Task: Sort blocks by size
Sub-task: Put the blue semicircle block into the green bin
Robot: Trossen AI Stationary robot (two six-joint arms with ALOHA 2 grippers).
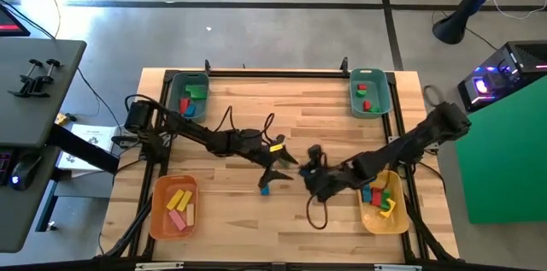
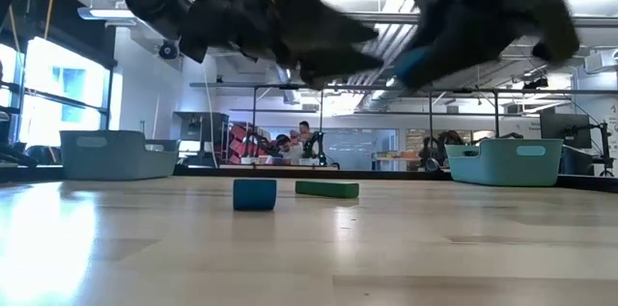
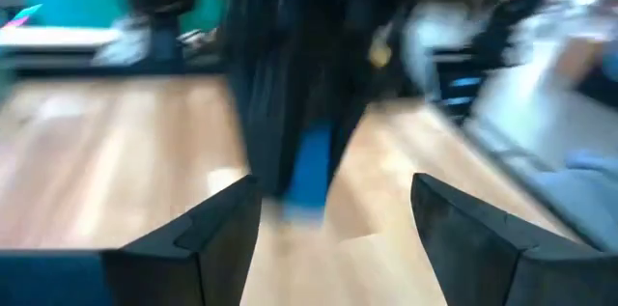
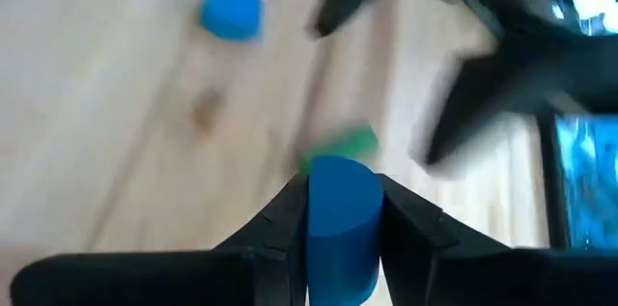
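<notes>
The right end effector (image 4: 343,211) is clamped on a blue block (image 4: 340,224) above mid-counter (image 1: 231,220). The left end effector (image 1: 278,167), fingers apart and empty, hangs just beside it, so a collision between the arms is the main risk. Below lie a blue cube (image 1: 264,189) and a green bar (image 2: 326,189), which a low sweep could knock. Farther out, bins (image 1: 382,203) crowd the corners; the middle offers open room.

Blue cube (image 1: 264,189) beside green bar (image 2: 326,189)
</notes>
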